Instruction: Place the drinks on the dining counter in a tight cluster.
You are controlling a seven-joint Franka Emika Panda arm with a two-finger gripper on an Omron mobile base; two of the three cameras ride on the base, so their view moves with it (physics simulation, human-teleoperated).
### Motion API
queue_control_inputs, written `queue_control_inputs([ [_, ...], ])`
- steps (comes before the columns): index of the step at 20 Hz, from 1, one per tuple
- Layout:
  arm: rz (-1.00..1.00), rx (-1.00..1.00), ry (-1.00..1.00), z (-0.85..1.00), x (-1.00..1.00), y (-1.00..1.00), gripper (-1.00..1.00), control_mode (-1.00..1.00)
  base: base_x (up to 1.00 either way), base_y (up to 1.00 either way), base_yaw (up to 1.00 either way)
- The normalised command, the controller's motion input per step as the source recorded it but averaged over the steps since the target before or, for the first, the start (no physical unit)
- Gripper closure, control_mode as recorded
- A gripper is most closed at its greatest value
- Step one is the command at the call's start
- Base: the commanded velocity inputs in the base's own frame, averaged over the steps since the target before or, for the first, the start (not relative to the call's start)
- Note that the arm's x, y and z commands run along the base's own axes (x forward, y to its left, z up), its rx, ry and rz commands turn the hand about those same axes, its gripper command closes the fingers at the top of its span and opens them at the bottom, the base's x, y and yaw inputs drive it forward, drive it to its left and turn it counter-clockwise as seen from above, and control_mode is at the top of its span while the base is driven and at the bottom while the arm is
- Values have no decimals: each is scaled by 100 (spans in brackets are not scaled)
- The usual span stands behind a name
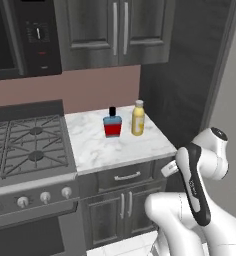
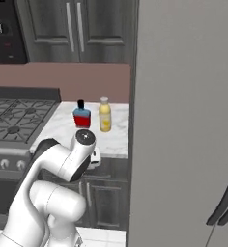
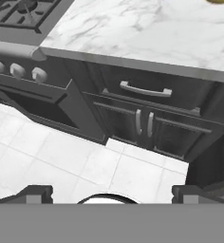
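Red bottle (image 1: 112,124): squat, red-and-blue with a black cap, upright toward the back of the small marble tabletop (image 1: 95,147) next to the stove (image 1: 27,145).
Yellow bottle (image 1: 138,118): taller, pale cap, upright just beside the red one on its right, near the tabletop's right edge by the dark panel.
Spacing: the two stand close together but apart; a narrow gap shows between them in both base views.
Arm: folded low in front of the cabinet doors (image 1: 125,205), its elbow raised about level with the drawer (image 1: 126,176).
Gripper (image 3: 109,194): fully open and empty — the tips stand wide apart at the bottom of the hand view, aimed down at the floor (image 3: 61,156) and the cabinet fronts, well short of either bottle.
Stage: judged as the start; neither bottle is yet lifted, and this tabletop is not the dining counter.
Risk — knock-over: coming in for one bottle, an open finger could clip its neighbour, since they stand so close.
Risk — collision: rising from this low pose, the hand could catch the tabletop's front edge or the drawer handle.
Risk — tall bottle: the yellow one looks likelier to tip if grasped high or off-centre.
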Motion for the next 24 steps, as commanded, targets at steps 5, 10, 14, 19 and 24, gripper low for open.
queue_control_inputs([
  [5, 0, 0, 0, 0, 0, 0, -100, 100, 38, 40, -13],
  [10, 0, 0, 0, 0, 0, 0, -100, 100, 37, 52, -21],
  [14, 0, 0, 0, 0, 0, 0, -100, 100, 42, 35, -11],
  [19, 0, 0, 0, 0, 0, 0, -100, 100, 52, 24, 0],
  [24, 0, 0, 0, 0, 0, 0, -100, 100, 37, 13, 0],
])
